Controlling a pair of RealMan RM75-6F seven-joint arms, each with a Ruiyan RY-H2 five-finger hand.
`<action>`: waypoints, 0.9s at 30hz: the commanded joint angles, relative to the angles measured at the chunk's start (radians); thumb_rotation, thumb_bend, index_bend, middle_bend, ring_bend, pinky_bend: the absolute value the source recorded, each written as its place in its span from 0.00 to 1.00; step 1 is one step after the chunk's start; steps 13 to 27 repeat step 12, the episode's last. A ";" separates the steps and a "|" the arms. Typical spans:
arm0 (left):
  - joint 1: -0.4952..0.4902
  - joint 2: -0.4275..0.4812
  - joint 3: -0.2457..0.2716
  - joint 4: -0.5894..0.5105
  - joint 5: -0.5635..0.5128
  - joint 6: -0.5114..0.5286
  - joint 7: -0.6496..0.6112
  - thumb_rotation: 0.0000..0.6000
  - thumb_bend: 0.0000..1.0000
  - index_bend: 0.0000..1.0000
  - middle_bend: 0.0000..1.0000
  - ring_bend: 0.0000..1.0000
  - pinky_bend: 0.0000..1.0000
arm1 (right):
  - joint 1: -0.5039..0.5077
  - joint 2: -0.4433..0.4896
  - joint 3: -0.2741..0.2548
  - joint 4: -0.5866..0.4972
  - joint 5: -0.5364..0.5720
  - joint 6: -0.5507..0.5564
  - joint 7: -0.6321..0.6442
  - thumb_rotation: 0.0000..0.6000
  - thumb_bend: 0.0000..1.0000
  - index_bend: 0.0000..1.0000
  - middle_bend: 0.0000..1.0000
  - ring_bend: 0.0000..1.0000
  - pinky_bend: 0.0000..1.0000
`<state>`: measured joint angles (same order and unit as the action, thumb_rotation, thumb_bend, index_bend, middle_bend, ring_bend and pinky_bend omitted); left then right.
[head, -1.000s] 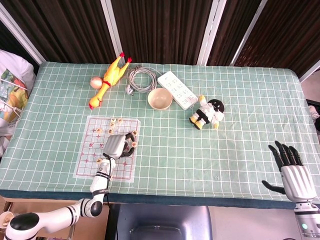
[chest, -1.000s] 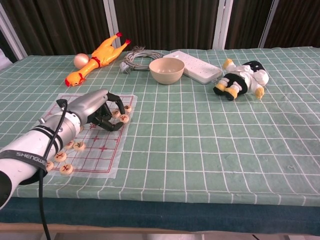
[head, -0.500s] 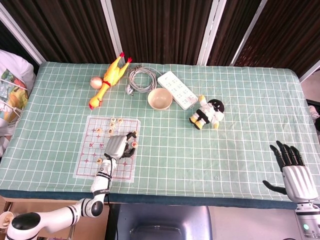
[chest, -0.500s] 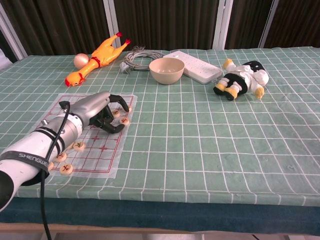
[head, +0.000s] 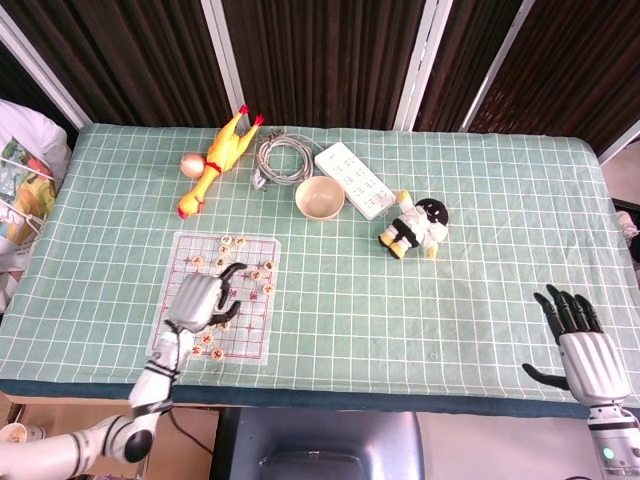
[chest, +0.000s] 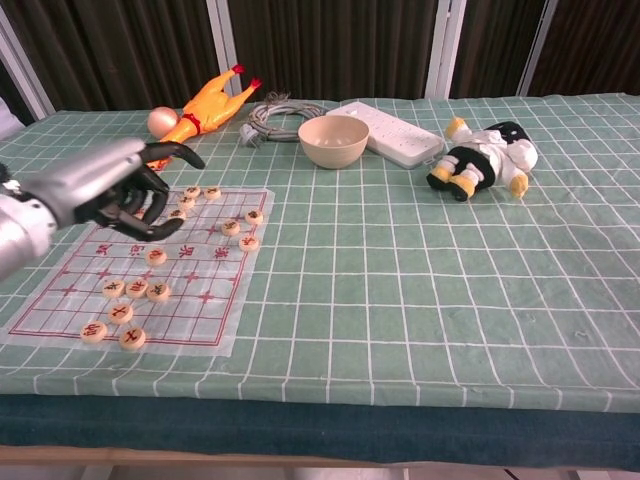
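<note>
Head view: chess board (head: 255, 340), a thin printed mat, lies on a counter (head: 400, 300) covered in green checked cloth. Round chess pieces (head: 232, 240) sit scattered over the board in loose groups, some along its far edge, some near its middle and some at its near edge; none lies off the mat. The left hand (head: 203, 298) hangs over the board's middle, its fingers (head: 232, 270) bent inward above the pieces. Far to the right of the board, at the counter's near edge, the right hand (head: 585, 350) hovers, its fingers spread and released, grasping nothing. Beyond the board lie a rubber chicken (head: 218, 160), a small ball (head: 191, 164), a coiled cable (head: 280, 158), a bowl (head: 319, 197), which looks empty, and a power strip (head: 355, 180). A plush toy (head: 415, 227) lies to the board's far right.

Chest view: the left hand (chest: 110, 190) is raised clear above the far left part of the board (chest: 200, 300), touching neither the mat nor any chess pieces (chest: 135, 290). Its fingers (chest: 150, 180) curl into a loose claw with the thumb beneath; no piece sits inside that curl. Judging by this, the pieces look unsorted. The right hand is out of this view.
</note>
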<state>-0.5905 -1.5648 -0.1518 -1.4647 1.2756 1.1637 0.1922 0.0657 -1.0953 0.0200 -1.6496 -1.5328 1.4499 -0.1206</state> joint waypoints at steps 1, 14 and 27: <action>0.230 0.306 0.184 -0.204 0.183 0.241 -0.103 1.00 0.38 0.03 0.11 0.07 0.20 | 0.003 -0.006 -0.006 -0.009 -0.004 -0.006 -0.024 1.00 0.13 0.00 0.00 0.00 0.00; 0.418 0.375 0.244 -0.071 0.260 0.440 -0.242 1.00 0.41 0.00 0.04 0.00 0.07 | 0.004 -0.039 -0.016 -0.028 -0.015 -0.010 -0.112 1.00 0.13 0.00 0.00 0.00 0.00; 0.418 0.375 0.244 -0.071 0.260 0.440 -0.242 1.00 0.41 0.00 0.04 0.00 0.07 | 0.004 -0.039 -0.016 -0.028 -0.015 -0.010 -0.112 1.00 0.13 0.00 0.00 0.00 0.00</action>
